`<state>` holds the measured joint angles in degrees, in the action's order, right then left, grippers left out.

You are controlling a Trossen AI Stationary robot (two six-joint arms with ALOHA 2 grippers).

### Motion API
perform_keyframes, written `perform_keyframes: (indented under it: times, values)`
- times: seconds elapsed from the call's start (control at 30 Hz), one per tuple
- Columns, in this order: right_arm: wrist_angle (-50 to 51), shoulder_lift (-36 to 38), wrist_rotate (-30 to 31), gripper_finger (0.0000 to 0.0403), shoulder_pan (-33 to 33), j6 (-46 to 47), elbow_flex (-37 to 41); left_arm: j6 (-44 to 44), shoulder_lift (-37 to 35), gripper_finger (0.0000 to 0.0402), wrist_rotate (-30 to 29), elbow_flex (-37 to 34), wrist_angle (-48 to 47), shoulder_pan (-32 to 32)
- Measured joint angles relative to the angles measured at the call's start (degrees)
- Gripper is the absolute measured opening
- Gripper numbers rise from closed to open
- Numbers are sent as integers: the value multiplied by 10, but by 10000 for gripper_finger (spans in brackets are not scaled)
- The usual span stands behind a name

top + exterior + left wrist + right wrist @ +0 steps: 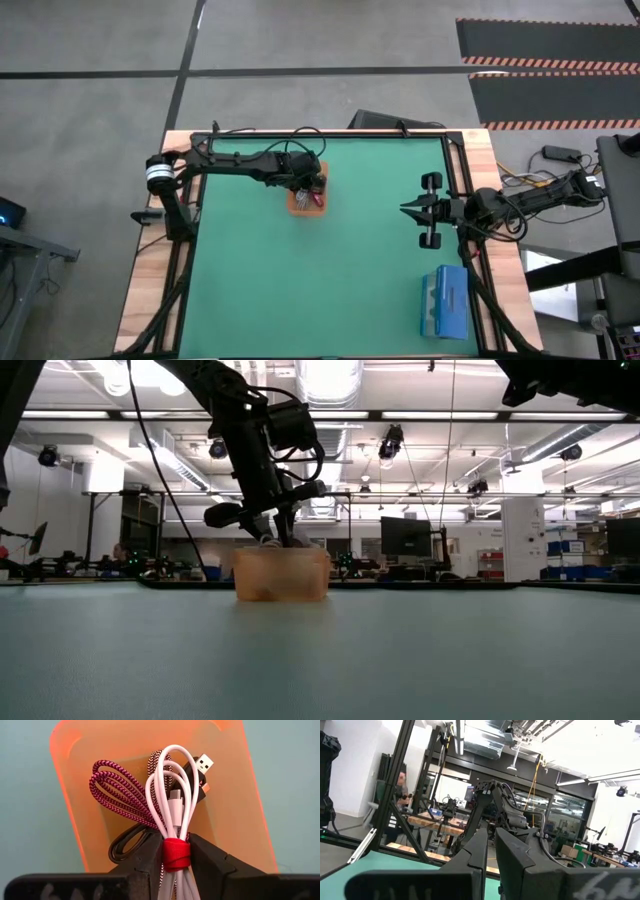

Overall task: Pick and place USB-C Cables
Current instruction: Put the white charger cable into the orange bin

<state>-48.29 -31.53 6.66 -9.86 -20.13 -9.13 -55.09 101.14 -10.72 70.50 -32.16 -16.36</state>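
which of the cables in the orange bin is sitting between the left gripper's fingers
The white cable, bound by a red strap, sits between the left gripper fingers; the dark red cable and black cable lie aside.

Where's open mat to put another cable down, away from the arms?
The widest bare stretch is the mat below the orange bin, left of the blue box. The middle between bin and right gripper is free too. It is crowded at the bin, where the left gripper holds the white cable.
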Motion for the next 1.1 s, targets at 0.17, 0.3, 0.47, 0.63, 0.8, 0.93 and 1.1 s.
perform_keyframes:
  times: [0.17, 0.3, 0.47, 0.63, 0.8, 0.93, 1.1]
  values:
    - [0, 0, 0, 28, 0, 0, 0, 0, 0, 80, 1, 0, 0, 0]
    - [0, 0, 0, 28, 0, 0, 0, 0, 0, 80, 1, 0, 0, 0]
    - [0, 0, 0, 28, 0, 0, 0, 0, 0, 80, 1, 0, 0, 0]
    - [0, 0, 0, 28, 0, 0, 0, 0, 0, 80, 2, 0, 0, 0]
    - [0, 0, 0, 28, 0, 0, 0, 0, 0, 80, 7, 0, 0, 0]
    - [0, 0, 0, 28, 0, 0, 0, 0, 0, 80, 7, 0, 0, 0]
    - [0, 0, 0, 28, 0, 0, 0, 0, 0, 80, 10, 0, 0, 0]
